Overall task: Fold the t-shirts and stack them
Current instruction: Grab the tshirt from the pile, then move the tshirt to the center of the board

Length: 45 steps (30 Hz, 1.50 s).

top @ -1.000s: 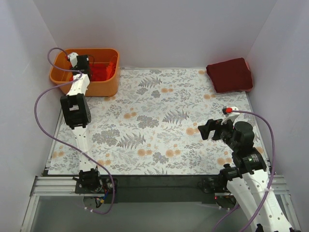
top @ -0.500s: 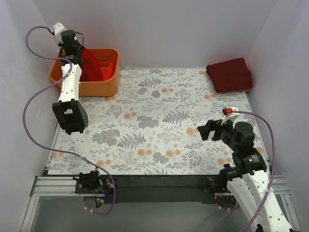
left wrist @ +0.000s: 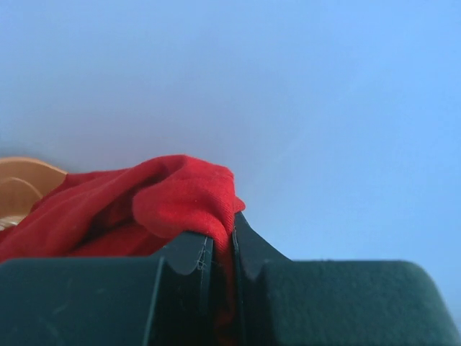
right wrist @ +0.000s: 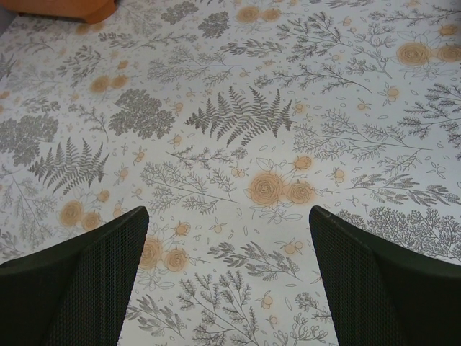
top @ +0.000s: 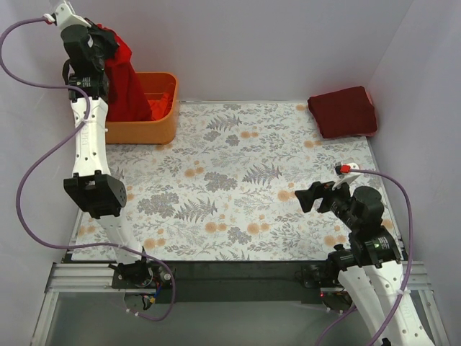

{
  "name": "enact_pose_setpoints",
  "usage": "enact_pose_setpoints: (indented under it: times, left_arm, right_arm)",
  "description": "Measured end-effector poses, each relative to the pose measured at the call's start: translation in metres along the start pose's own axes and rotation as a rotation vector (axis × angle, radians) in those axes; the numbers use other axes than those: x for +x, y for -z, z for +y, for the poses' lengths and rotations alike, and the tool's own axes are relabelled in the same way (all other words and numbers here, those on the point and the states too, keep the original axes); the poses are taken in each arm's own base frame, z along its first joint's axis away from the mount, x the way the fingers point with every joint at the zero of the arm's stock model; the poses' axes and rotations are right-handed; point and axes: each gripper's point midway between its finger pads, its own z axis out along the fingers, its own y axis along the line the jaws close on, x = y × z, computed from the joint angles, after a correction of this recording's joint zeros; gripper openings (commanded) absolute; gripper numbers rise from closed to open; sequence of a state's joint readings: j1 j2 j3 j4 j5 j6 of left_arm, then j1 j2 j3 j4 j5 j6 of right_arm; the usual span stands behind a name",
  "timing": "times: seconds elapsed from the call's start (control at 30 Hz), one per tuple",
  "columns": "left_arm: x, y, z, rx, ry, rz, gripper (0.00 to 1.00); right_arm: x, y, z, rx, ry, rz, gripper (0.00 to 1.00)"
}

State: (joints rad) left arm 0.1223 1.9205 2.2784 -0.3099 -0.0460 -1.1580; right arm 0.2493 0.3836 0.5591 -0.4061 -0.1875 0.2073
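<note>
Red t-shirt [top: 124, 83], soft and light, hangs limp from the left end effector [top: 96, 40] above the orange tub [top: 162, 128] at the table's [top: 230, 216] far left corner. It will likely sag and swing, so a shoulder seam seems the better hold. A maroon shirt [top: 343, 112] lies folded far right. Only the left wrist view shows the jaws pinched on a thin fold. The right wrist view shows the right end effector [right wrist: 227, 216] spread wide, empty.
</note>
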Motion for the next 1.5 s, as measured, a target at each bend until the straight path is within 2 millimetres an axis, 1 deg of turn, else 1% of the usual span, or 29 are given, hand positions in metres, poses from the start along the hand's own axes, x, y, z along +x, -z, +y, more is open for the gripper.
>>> enact_pose_setpoints:
  times: [0.1, 0.2, 0.27, 0.3, 0.33, 0.4, 0.43, 0.47, 0.5, 0.53, 0.57, 0.63, 0.7, 0.77, 0.83, 0.87, 0.93, 1.0, 1.03, 1.07, 1.13, 1.17, 1.2, 1.23, 1.27, 1.33, 1.4, 1.43, 1.5]
  left_arm:
    - [0.022, 0.002, -0.019, 0.072, 0.021, 0.078, 0.0]
    - [0.043, 0.013, -0.064, 0.207, 0.06, 0.153, 0.0]
    - [0.057, 0.028, -0.103, 0.308, 0.074, 0.194, 0.0]
    - [0.063, 0.04, -0.129, 0.368, 0.075, 0.214, 0.0]
    - [0.07, 0.056, -0.157, 0.439, 0.075, 0.238, 0.0]
    - [0.08, 0.097, -0.217, 0.602, 0.076, 0.28, 0.0]
    - [0.08, 0.115, -0.238, 0.668, 0.08, 0.291, 0.0]
    - [0.078, 0.14, -0.263, 0.756, 0.085, 0.303, 0.0]
    - [0.067, 0.169, -0.285, 0.854, 0.092, 0.302, 0.0]
    - [0.063, 0.185, -0.298, 0.902, 0.098, 0.306, 0.0]
    - [0.053, 0.198, -0.304, 0.942, 0.1, 0.296, 0.0]
    - [0.024, 0.22, -0.308, 1.001, 0.101, 0.244, 0.0]
    - [0.003, 0.233, -0.303, 1.014, 0.098, 0.198, 0.0]
    - [-0.006, 0.244, -0.292, 1.002, 0.088, 0.168, 0.01]
    - [0.004, 0.248, -0.278, 0.962, 0.075, 0.18, 0.03]
    - [0.017, 0.246, -0.268, 0.93, 0.064, 0.194, 0.05]
    - [0.053, 0.236, -0.245, 0.846, 0.04, 0.245, 0.13]
    - [0.115, 0.218, -0.208, 0.712, -0.003, 0.333, 0.14]
    - [0.152, 0.209, -0.182, 0.62, -0.029, 0.395, 0.17]
    - [0.183, 0.204, -0.16, 0.544, -0.056, 0.447, 0.2]
    - [0.26, 0.202, -0.095, 0.345, -0.14, 0.589, 0.34]
    - [0.29, 0.208, -0.062, 0.247, -0.185, 0.655, 0.49]
    - [0.316, 0.217, -0.03, 0.153, -0.235, 0.719, 0.54]
    - [0.334, 0.228, 0.0, 0.058, -0.277, 0.767, 0.56]
    - [0.345, 0.239, 0.025, -0.022, -0.319, 0.804, 0.6]
    - [0.349, 0.251, 0.052, -0.124, -0.367, 0.828, 0.61]
    - [0.339, 0.256, 0.061, -0.172, -0.379, 0.808, 0.63]
    - [0.329, 0.259, 0.06, -0.176, -0.366, 0.782, 0.64]
    - [0.307, 0.267, 0.054, -0.16, -0.328, 0.731, 0.65]
  right_arm:
    - [0.001, 0.002, 0.0, 0.0, -0.002, 0.002, 0.99]
    - [-0.001, 0.004, 0.002, -0.005, -0.006, -0.008, 0.98]
    - [-0.003, 0.006, 0.003, -0.007, -0.007, -0.022, 0.98]
    - [-0.003, 0.007, 0.004, -0.009, -0.008, -0.028, 0.98]
    - [-0.004, 0.008, 0.004, -0.009, -0.009, -0.032, 0.98]
    - [-0.006, 0.011, 0.004, -0.003, -0.009, -0.036, 0.98]
    - [-0.007, 0.012, 0.004, 0.0, -0.009, -0.038, 0.98]
    - [-0.009, 0.013, 0.004, 0.003, -0.008, -0.039, 0.99]
    - [-0.011, 0.015, 0.004, 0.008, -0.007, -0.042, 0.98]
    - [-0.015, 0.017, 0.005, 0.01, -0.006, -0.049, 0.98]
    - [-0.019, 0.018, 0.005, 0.015, -0.003, -0.057, 0.99]
    - [-0.027, 0.022, 0.006, 0.02, 0.005, -0.077, 0.98]
    - [-0.033, 0.024, 0.006, 0.025, 0.011, -0.091, 0.98]
    - [-0.036, 0.025, 0.005, 0.035, 0.016, -0.1, 0.98]
    - [-0.037, 0.025, 0.004, 0.038, 0.02, -0.097, 0.98]
    - [-0.038, 0.025, 0.004, 0.04, 0.021, -0.094, 0.98]
    - [-0.039, 0.025, 0.003, 0.044, 0.027, -0.089, 0.98]
    - [-0.038, 0.024, 0.003, 0.047, 0.035, -0.081, 0.98]
    - [-0.037, 0.024, 0.002, 0.048, 0.038, -0.074, 0.98]
    - [-0.034, 0.023, 0.001, 0.05, 0.04, -0.062, 0.99]
    - [-0.029, 0.019, 0.0, 0.051, 0.037, -0.032, 0.99]
    - [-0.027, 0.017, -0.001, 0.05, 0.034, -0.019, 0.98]
    - [-0.024, 0.014, -0.002, 0.051, 0.032, 0.0, 0.98]
    - [-0.021, 0.011, -0.003, 0.053, 0.029, 0.018, 0.98]
    - [-0.018, 0.008, -0.004, 0.056, 0.026, 0.037, 0.98]
    - [-0.012, 0.002, -0.006, 0.058, 0.02, 0.074, 0.98]
    - [-0.004, -0.007, -0.008, 0.053, 0.011, 0.123, 0.95]
    - [0.003, -0.014, -0.009, 0.045, 0.003, 0.164, 0.89]
    - [0.019, -0.027, -0.01, 0.029, -0.017, 0.248, 0.82]
